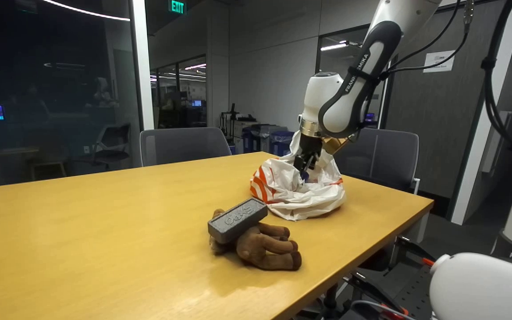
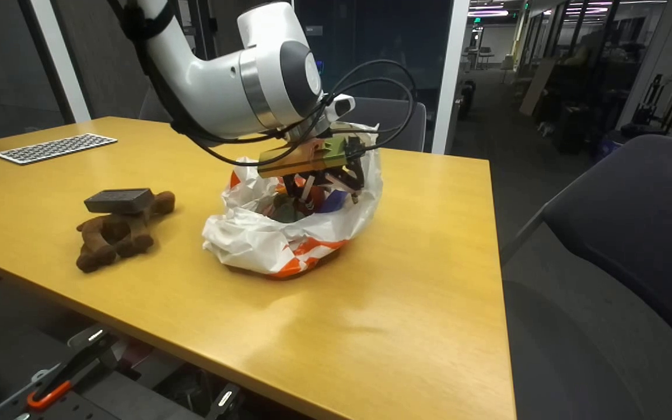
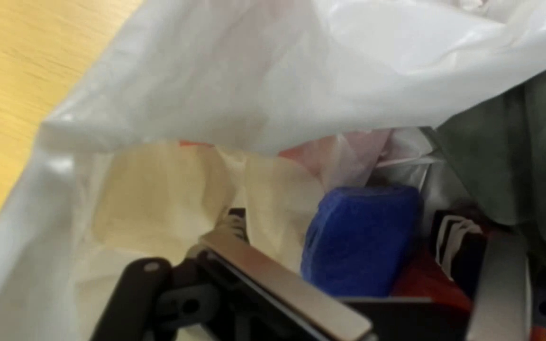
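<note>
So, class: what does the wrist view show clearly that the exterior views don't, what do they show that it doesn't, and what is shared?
Only the wrist view, clearly: a black patch with looped white lines inside the white plastic bag.
Only the exterior views: the robot arm and a grey EXPO eraser on a brown plush animal.
Shared: that bag, the table, the gripper and the blue block.

The bag (image 1: 300, 202) sits on the tabletop (image 1: 127, 213), the claw (image 1: 306, 164) down inside it. In the wrist view, a block (image 3: 363, 241) in the bag shows between the fingers (image 3: 294, 288) (whether they touch it, I cannot tell). In an exterior view, the toy (image 2: 137, 226) lies left of the bag, the eraser (image 2: 119, 202) on top; behind the toy, farther left, lies the keyboard (image 2: 56, 149), and a chair (image 2: 633, 227) stands right of the tabletop.
</note>
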You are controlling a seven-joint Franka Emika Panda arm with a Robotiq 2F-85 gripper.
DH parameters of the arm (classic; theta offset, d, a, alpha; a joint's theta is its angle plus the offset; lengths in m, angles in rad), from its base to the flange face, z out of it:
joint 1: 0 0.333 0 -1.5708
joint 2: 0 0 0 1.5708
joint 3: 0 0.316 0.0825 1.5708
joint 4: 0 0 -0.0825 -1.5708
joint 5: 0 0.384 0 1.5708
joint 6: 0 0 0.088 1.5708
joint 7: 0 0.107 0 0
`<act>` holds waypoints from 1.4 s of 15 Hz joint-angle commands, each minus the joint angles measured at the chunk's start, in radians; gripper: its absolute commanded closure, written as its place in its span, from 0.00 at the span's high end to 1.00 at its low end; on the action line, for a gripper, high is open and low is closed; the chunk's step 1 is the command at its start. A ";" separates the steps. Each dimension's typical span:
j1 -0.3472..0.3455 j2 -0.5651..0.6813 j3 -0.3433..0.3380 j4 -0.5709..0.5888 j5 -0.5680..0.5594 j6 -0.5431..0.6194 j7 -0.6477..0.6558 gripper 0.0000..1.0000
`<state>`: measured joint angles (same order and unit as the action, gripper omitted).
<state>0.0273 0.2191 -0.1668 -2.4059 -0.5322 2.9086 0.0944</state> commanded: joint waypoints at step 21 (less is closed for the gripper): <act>0.034 -0.168 0.080 0.011 0.098 -0.355 -0.095 0.07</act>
<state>0.0580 0.1715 -0.1206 -2.3788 -0.4796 2.7492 0.0751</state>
